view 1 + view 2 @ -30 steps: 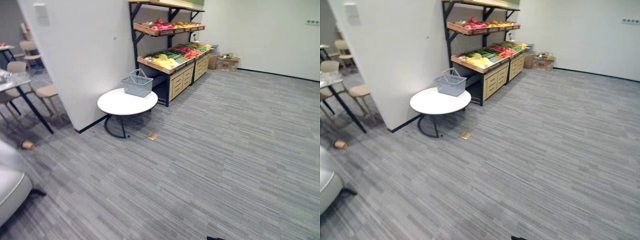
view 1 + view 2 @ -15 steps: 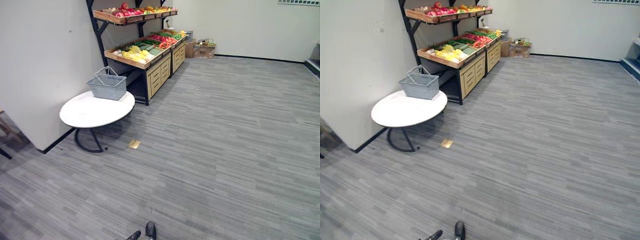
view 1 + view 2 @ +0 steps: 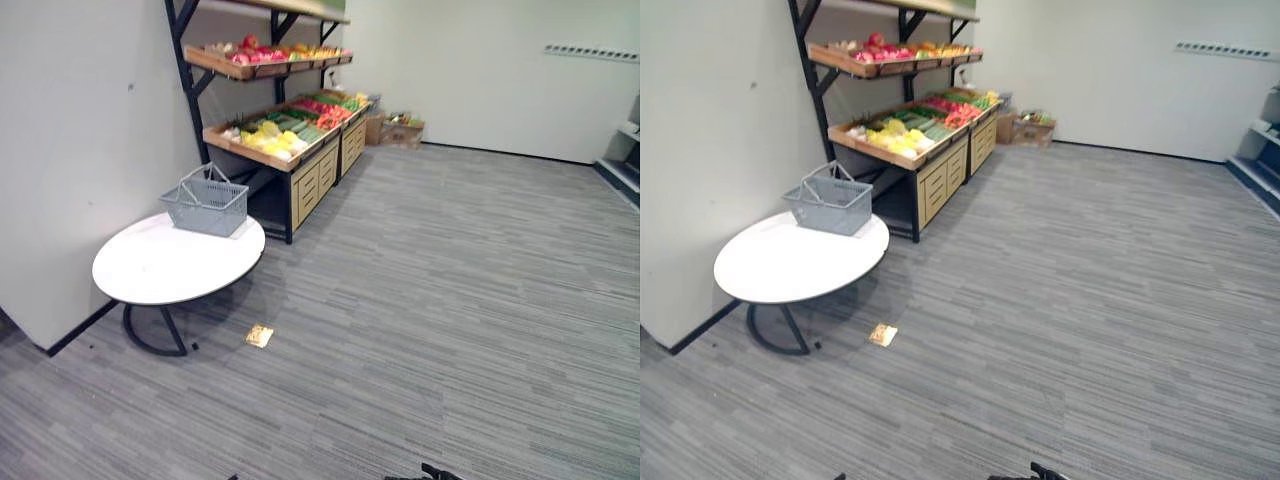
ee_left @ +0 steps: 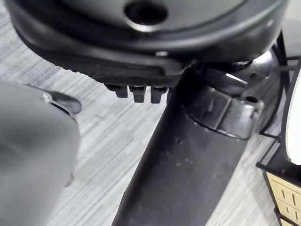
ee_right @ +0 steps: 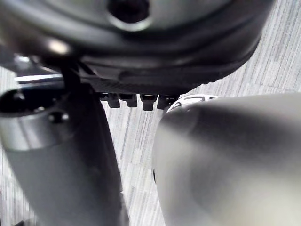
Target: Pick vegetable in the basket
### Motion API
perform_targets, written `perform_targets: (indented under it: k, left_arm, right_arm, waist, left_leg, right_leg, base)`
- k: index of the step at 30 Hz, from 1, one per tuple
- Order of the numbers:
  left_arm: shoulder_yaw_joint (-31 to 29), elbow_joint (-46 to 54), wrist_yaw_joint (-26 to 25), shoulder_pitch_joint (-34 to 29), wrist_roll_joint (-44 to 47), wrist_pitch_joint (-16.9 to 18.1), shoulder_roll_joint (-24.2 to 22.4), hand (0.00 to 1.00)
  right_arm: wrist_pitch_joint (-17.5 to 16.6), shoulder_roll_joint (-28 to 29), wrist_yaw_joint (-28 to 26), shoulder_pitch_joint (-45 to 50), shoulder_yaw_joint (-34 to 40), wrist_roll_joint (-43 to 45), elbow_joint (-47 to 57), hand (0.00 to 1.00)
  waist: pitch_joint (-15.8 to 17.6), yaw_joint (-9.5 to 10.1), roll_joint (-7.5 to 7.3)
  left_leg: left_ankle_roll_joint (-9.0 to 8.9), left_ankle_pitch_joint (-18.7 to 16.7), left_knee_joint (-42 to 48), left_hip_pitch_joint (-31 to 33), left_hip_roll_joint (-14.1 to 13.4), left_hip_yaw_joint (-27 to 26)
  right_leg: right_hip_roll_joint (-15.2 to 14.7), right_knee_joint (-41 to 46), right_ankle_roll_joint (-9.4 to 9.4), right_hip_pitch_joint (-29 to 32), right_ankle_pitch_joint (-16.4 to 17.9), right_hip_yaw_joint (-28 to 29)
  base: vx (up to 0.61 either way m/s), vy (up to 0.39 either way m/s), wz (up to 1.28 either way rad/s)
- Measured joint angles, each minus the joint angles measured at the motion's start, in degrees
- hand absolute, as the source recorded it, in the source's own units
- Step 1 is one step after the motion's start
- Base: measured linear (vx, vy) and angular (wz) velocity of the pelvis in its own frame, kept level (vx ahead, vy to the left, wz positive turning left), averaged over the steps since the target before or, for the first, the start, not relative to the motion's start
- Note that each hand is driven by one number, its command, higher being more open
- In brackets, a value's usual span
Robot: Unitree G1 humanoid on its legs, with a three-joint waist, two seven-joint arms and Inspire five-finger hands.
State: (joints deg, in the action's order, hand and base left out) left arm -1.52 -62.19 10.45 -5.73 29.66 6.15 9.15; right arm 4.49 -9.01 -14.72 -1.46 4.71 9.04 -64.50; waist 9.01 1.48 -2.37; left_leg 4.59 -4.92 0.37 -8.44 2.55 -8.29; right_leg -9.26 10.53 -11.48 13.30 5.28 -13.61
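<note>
on the lower tray (image 3: 240, 146) of a black-framed rack (image 3: 186, 80) against the wall lie the vegetables (image 3: 285, 132) — yellow ones at the near end, green in the middle, red farther back. an upper tray (image 3: 225, 66) on the same rack carries more produce, red and orange, too small to name. pale wooden drawers (image 3: 310, 185) sit under the lower tray.

the basket (image 3: 206, 205), grey plastic with both handles raised, stands on the round white table (image 3: 150, 272), at the edge of the top nearest the rack and apart from the vegetables. the table rests on a black looped base beside the white wall (image 3: 80, 150). a small yellowish scrap (image 3: 259, 335) lies on the grey striped floor (image 3: 460, 290) near the table's base. cardboard boxes (image 3: 400, 130) stand past the far end of the rack.

the left hand (image 4: 141, 70) shows in its wrist view as a dark bulk above the floor — whether it is open or closed i cannot tell. the right hand (image 5: 155, 70) looks much the same in its own wrist view, and its state cannot be told either.
</note>
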Motion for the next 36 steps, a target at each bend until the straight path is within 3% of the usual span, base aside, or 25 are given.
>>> perform_targets:
  k: [2,3,4,5,6,7,8,9,10,11,13,14,17,18,19,20,21,22,23,24,27,30,32,34,36]
  left_arm:
    - [-0.71,0.00,0.18,-0.02,0.20,-0.08,0.11,1.00]
    - [-2.23,-0.01,0.17,-0.67,0.18,-0.07,0.00,1.00]
    - [-2.95,-0.12,0.10,-1.26,0.14,-0.06,-0.25,1.00]
    - [-3.47,-0.13,0.11,-1.54,0.05,-0.09,-0.67,1.00]
    - [-3.47,-0.20,0.12,-2.20,0.06,-0.25,-1.39,1.00]
    - [-3.75,-0.52,0.13,-2.69,0.10,-0.40,-1.76,1.00]
    - [-4.74,-0.88,0.05,-2.59,0.77,-0.71,-2.61,1.00]
    - [-4.77,-0.91,0.06,-2.83,1.41,-0.78,-3.05,1.00]
    - [-4.94,-0.92,0.08,-3.02,2.09,-0.97,-3.78,1.00]
    - [-6.06,-0.89,-0.21,-2.98,2.37,-0.79,-4.22,1.00]
    - [-7.19,-0.49,-0.75,-2.58,2.40,0.21,-4.25,1.00]
    - [-7.72,-0.42,-0.68,-2.56,2.43,0.84,-4.30,1.00]
    - [-8.41,-0.41,-0.08,-2.36,2.47,1.28,-4.36,1.00]
    - [-8.40,-0.39,0.20,-2.14,2.53,1.43,-4.40,1.00]
    - [-8.39,-0.37,0.22,-2.06,2.57,1.47,-4.39,1.00]
    - [-8.36,-0.29,0.20,-2.16,2.99,1.50,-4.34,1.00]
    - [-8.22,-0.27,0.04,-2.81,3.59,1.58,-4.71,1.00]
    - [-8.27,-0.26,-0.07,-3.11,3.68,1.68,-4.84,1.00]
    - [-7.96,-0.28,-0.14,-2.93,3.73,1.42,-4.70,1.00]
    - [-7.49,-0.49,-0.30,-2.68,3.58,1.35,-3.45,1.00]
    - [-7.25,-0.66,-0.46,-3.51,3.62,1.03,-3.15,1.00]
    - [-7.32,-0.53,-0.47,-4.30,3.58,0.71,-2.88,1.00]
    - [-6.67,-0.75,-0.37,-4.67,3.39,0.52,-2.78,1.00]
    - [-6.63,-1.19,-0.28,-4.57,2.76,0.46,-1.65,1.00]
    - [-6.50,-1.29,-0.64,-4.70,2.30,-0.02,-1.22,1.00]
  right_arm:
    - [0.74,0.23,-0.21,-0.16,0.85,0.01,-1.04,1.00]
    - [1.87,0.74,-0.35,0.85,1.25,0.23,-2.11,1.00]
    - [2.41,0.48,-0.74,1.10,3.20,0.72,-2.08,1.00]
    - [2.95,-0.15,-1.05,1.06,3.17,0.65,-2.03,1.00]
    - [4.15,-0.99,-1.56,1.21,3.19,0.65,-2.15,1.00]
    - [4.65,-1.27,-1.23,1.21,3.27,0.56,-2.43,1.00]
    - [5.61,-1.56,-1.10,1.10,3.07,0.10,-2.96,1.00]
    - [5.78,-1.80,-1.16,1.11,2.82,0.10,-3.03,1.00]
    - [5.71,-2.07,-1.19,1.08,2.29,0.11,-2.96,1.00]
    - [5.39,-2.65,-1.16,0.99,0.76,0.09,-2.78,1.00]
    - [5.19,-2.22,-1.27,1.01,0.62,0.08,-2.75,1.00]
    - [5.07,-1.94,-1.50,1.01,0.60,0.06,-2.70,1.00]
    - [4.28,-1.41,-2.25,0.94,0.59,0.04,-2.52,1.00]
    - [3.95,-1.14,-2.64,0.93,0.17,0.01,-2.29,1.00]
    - [3.96,-1.02,-2.71,0.90,0.11,0.03,-2.17,1.00]
    - [3.96,-0.97,-2.77,0.74,-0.65,0.07,-2.12,1.00]
    - [3.92,-1.28,-2.84,0.34,-2.23,0.13,-2.11,1.00]
    - [3.81,-1.24,-2.81,0.13,-2.91,0.15,-2.10,1.00]
    - [3.37,-0.67,-2.88,-0.45,-4.15,0.23,-1.99,1.00]
    - [3.21,0.44,-3.43,-1.41,-4.98,0.16,-2.20,1.00]
    - [2.96,1.51,-3.93,-1.82,-6.06,0.22,-2.01,1.00]
    - [1.49,2.32,-3.91,-1.60,-5.94,0.23,-1.35,1.00]
    - [1.28,2.10,-3.36,-0.32,-5.64,0.54,-1.36,1.00]
    - [0.40,2.19,-3.33,0.40,-5.27,1.84,-0.32,1.00]
    - [0.12,2.18,-3.40,0.40,-3.21,2.40,-0.07,1.00]
  waist:
    - [0.51,-0.13,-0.95]
    - [0.40,-0.12,-1.49]
    - [0.21,-0.25,-0.63]
    - [-0.34,-0.39,0.51]
    - [-1.75,-0.43,3.25]
    - [-2.06,-0.42,4.12]
    - [-1.92,-0.57,4.36]
    - [-1.74,-0.57,4.72]
    - [-1.22,-0.37,5.32]
    - [-0.46,0.11,6.03]
    - [0.19,0.51,5.36]
    - [0.33,0.72,5.08]
    - [0.87,1.08,4.49]
    - [1.20,1.15,3.98]
    - [1.38,1.23,3.84]
    - [1.72,1.54,3.67]
    - [1.69,2.00,4.37]
    - [1.63,2.37,4.48]
    - [1.70,2.97,4.28]
    - [2.31,3.11,3.49]
    - [2.21,3.36,2.84]
    - [1.02,3.52,1.98]
    - [-0.27,3.41,1.72]
    - [-0.84,2.96,-0.38]
    - [-0.44,2.81,-0.56]
  left_leg:
    - [-1.23,-1.35,0.24,-1.81,0.67,0.46]
    - [-2.31,-4.20,1.88,-3.80,0.84,1.22]
    - [-3.63,-7.78,4.88,-4.64,-0.94,1.78]
    - [-4.38,-9.45,6.27,-4.75,-2.45,1.98]
    - [-5.70,-11.25,8.53,-5.22,-5.86,2.36]
    - [-6.55,-11.67,12.69,-5.00,-7.71,2.73]
    - [-7.74,-11.67,26.62,-0.88,-10.69,2.83]
    - [-8.88,-10.49,34.20,1.48,-12.37,2.60]
    - [-9.55,-7.04,44.67,5.52,-15.18,2.37]
    - [-8.86,-7.42,56.02,9.90,-18.54,1.88]
    - [-9.10,-8.83,59.87,13.84,-19.92,-0.20]
    - [-9.33,-9.38,56.20,15.02,-20.11,-3.03]
    - [-9.78,-9.94,40.50,16.77,-17.14,-7.66]
    - [-9.88,-7.66,26.93,17.47,-13.26,-8.27]
    - [-9.82,-5.52,21.04,17.58,-11.44,-8.09]
    - [-9.80,0.76,9.92,17.48,-8.28,-6.74]
    - [-10.90,5.95,5.32,18.20,-7.45,-4.59]
    - [-10.38,8.59,5.82,18.42,-7.30,-4.26]
    - [-8.67,10.51,7.25,18.54,-6.83,-4.27]
    - [-3.09,9.12,12.70,19.77,-7.00,-4.30]
    - [-1.57,5.56,17.25,17.90,-7.31,-6.07]
    - [-0.75,4.61,12.21,10.78,-4.60,-8.44]
    - [-0.89,2.11,7.70,6.10,-1.97,-8.43]
    - [-0.24,-0.52,7.04,3.91,1.68,-8.32]
    - [0.42,-1.78,6.96,0.35,2.41,-8.23]
  right_leg:
    - [-1.12,-2.66,1.02,0.46,-2.43,0.31]
    - [-1.70,-3.73,3.63,-0.71,-4.35,0.25]
    - [-0.51,-2.69,7.01,-2.11,-8.64,-0.05]
    - [0.78,-2.22,7.77,-2.59,-9.23,-0.41]
    - [3.97,-2.23,8.11,-3.85,-9.29,-0.71]
    - [5.68,-2.47,8.84,-5.51,-9.36,-0.96]
    - [7.47,-2.51,12.33,-8.98,-8.37,-1.91]
    - [8.36,-2.70,13.00,-10.79,-7.15,-2.26]
    - [9.93,-3.24,13.80,-13.62,-5.59,-2.43]
    - [11.80,-4.02,15.08,-17.08,-3.97,-2.32]
    - [12.06,-4.65,14.97,-21.67,-1.79,-1.88]
    - [11.68,-5.80,14.57,-24.24,-0.90,-1.43]
    - [9.58,-7.69,13.12,-27.53,0.59,-0.38]
    - [7.55,-8.36,11.92,-28.61,1.67,-0.34]
    - [6.67,-8.38,11.47,-29.01,2.12,-0.38]
    - [5.19,-8.53,10.81,-30.09,3.13,-0.48]
    - [5.09,-9.15,10.64,-31.00,3.50,-0.11]
    - [5.06,-9.69,10.53,-31.58,3.71,0.15]
    - [5.03,-10.43,10.42,-32.46,3.78,0.28]
    - [4.28,-9.30,8.81,-33.15,2.13,0.72]
    - [3.16,-5.56,6.54,-34.34,-0.09,3.25]
    - [-0.12,4.05,5.99,-32.72,-2.02,5.74]
    - [-3.30,18.52,5.84,-27.33,-1.89,5.93]
    - [-9.92,35.08,5.81,-20.67,-3.15,4.24]
    - [-12.23,42.56,6.55,-18.31,0.07,1.62]
  base:
    - [0.28,-0.115,0.32]
    - [0.51,-0.253,0.27]
    - [0.53,-0.270,0.24]
    - [0.50,-0.239,0.21]
    - [0.45,-0.189,0.26]
    - [0.71,-0.306,0.40]
    - [0.60,-0.255,0.36]
    - [0.67,-0.283,0.29]
    - [0.50,-0.162,0.07]
    - [0.49,-0.120,-0.03]
    - [0.48,-0.062,-0.19]
    - [0.46,-0.042,-0.25]
    - [0.44,0.028,-0.23]
    - [0.45,0.089,-0.02]
    - [0.57,0.157,0.03]
    - [0.49,0.191,0.01]
    - [0.48,0.208,-0.05]
    - [0.46,0.208,-0.05]
    - [0.50,0.228,0.11]
    - [0.41,0.181,0.16]
    - [0.35,0.195,0.01]
    - [0.33,0.250,-0.25]
    - [0.24,0.221,-0.12]
    - [0.22,0.136,0.03]
    - [0.24,0.088,0.03]
